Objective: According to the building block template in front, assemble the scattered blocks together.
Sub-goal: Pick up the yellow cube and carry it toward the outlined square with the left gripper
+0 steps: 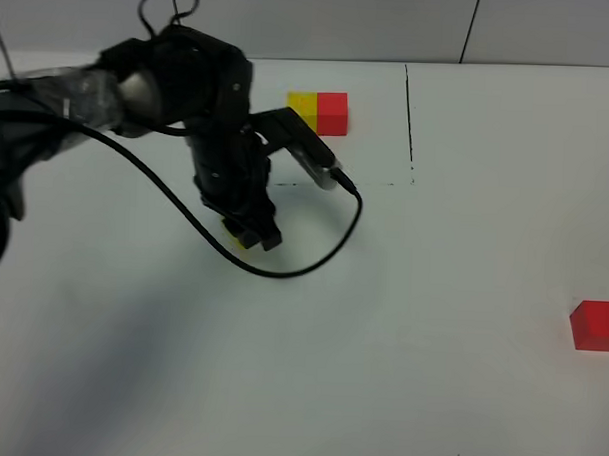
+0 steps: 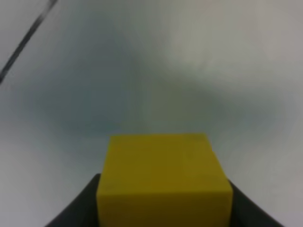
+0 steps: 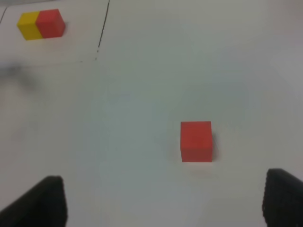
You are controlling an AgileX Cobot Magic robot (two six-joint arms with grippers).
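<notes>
The template, a yellow block joined to a red block (image 1: 320,112), sits at the back centre of the white table; it also shows in the right wrist view (image 3: 41,24). My left gripper (image 1: 252,233) is shut on a loose yellow block (image 2: 163,177), held low over the table left of centre; only a sliver of the block (image 1: 242,240) shows in the high view. A loose red block (image 1: 595,325) lies at the far right, also in the right wrist view (image 3: 196,141). My right gripper (image 3: 163,201) is open, its fingertips (image 3: 45,201) wide apart and short of the red block.
A thin black line (image 1: 409,117) runs forward from the back edge, with a dashed line (image 1: 386,185) across its end. The left arm's black cable (image 1: 283,267) loops over the table in front of the gripper.
</notes>
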